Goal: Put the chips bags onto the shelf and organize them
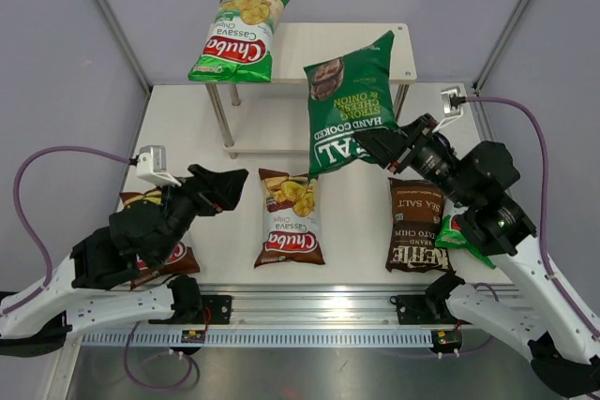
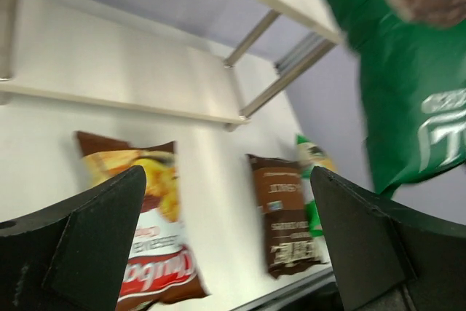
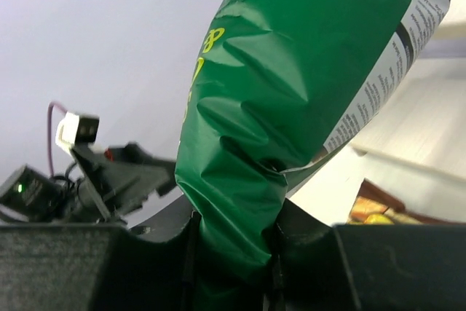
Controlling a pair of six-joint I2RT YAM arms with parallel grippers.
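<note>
1. The right hand (image 1: 380,149) is closed on one end of the dark-green REAL bag (image 1: 349,105). In the wrist view the foil is seen pinched and creased between its fingers.
2. The bag is held in the air, tilted and upside down, before the right half of the shelf (image 1: 319,44). Whether the top board is touched cannot be told.
3. A light-green Chuba bag (image 1: 236,37) is laid on the left end of the top board.
4. Four bags are left on the surface (image 1: 356,222):
   - a brown Chuba bag (image 1: 289,217) in the middle;
   - the Kettle bag (image 1: 415,227) at the right;
   - a second light-green bag (image 1: 461,234), half hidden under the right arm;
   - a second brown bag (image 1: 176,256), under the left arm.
5. The left hand (image 1: 230,186) is held wide open above the surface, with nothing in it.
6. Only a bunched fold of slick foil is gripped, so the bag could slip or swing while it is carried.
7. If it is lowered tilted, it could be caught on the board's front edge and dropped onto the bags below.
8. A wide swing could knock the bag already shelved.
</note>
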